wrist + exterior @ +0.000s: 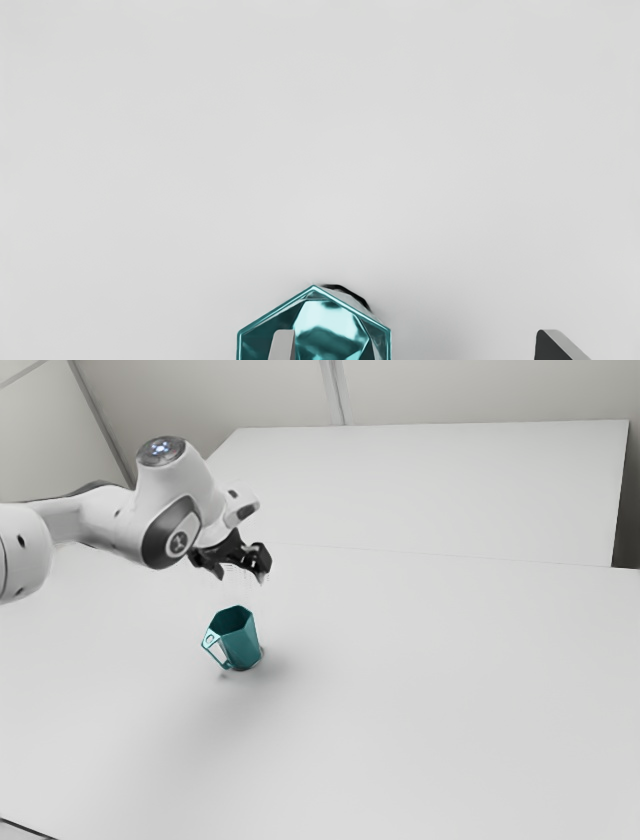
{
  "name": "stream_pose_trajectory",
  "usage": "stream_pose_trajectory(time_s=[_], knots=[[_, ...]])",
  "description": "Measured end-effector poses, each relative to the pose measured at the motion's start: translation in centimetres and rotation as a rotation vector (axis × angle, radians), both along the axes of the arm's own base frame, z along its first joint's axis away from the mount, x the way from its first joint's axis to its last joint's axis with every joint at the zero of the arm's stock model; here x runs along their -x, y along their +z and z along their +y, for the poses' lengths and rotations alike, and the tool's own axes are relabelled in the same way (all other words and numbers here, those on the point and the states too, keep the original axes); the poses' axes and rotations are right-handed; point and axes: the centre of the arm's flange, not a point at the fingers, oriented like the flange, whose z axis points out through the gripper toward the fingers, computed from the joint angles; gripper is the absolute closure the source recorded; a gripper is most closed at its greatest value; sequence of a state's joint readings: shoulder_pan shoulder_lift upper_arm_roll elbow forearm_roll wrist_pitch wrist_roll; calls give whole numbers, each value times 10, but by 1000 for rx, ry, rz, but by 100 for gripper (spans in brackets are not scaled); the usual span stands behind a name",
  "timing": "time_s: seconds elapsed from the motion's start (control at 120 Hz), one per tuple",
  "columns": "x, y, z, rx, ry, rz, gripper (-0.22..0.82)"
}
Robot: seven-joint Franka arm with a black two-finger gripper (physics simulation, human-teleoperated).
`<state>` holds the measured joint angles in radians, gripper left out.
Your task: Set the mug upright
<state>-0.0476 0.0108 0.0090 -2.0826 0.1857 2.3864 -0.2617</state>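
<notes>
Teal, glossy, six-sided mug [240,643] of faceted form, on a smooth white surface [430,710]. Upright there, mouth facing up, narrower toward the foot than at the rim. Slight lean, if any: impossible to tell. On the mug's side toward the exterior view's left, an angular teal handle [209,641], open in the middle and reaching down close to the foot. On the mug's opposite side, a soft grey shadow over the surface.

Above the mug, well clear of its rim in the exterior view, the black two-finger tool [240,577], pointing downward. Spread wide, with both fingers [282,345] standing well apart and nothing pinched between them. In the wrist view, one fingertip across the mug's mouth, hiding part of the inside; the other out past the rim, over bare surface. Inside the mug, bright, mirror-like patches among darker teal facets. Just outside the rim, a bit of outer wall and a thin dark curved edge, too little to identify.

Above the mug and toward the exterior view's left, the white jointed arm [110,520], bent down to the tool. Farther back than the mug, past a fine seam, another flat white expanse [430,490], then a pale grey wall [230,390].
</notes>
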Motion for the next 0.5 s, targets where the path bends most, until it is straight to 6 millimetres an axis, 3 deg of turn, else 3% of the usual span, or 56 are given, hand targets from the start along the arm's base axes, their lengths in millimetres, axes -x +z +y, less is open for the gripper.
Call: stream_pose_trajectory(time_s=[0.142, 0.208, 0.35, 0.5], knots=[[-22, 69, 2, 50, -12, 15, 5], [-23, 93, 8, 75, -27, 41, 4], [-9, 130, 32, 105, -56, 96, 2], [11, 144, 64, 126, -77, 150, 1]])
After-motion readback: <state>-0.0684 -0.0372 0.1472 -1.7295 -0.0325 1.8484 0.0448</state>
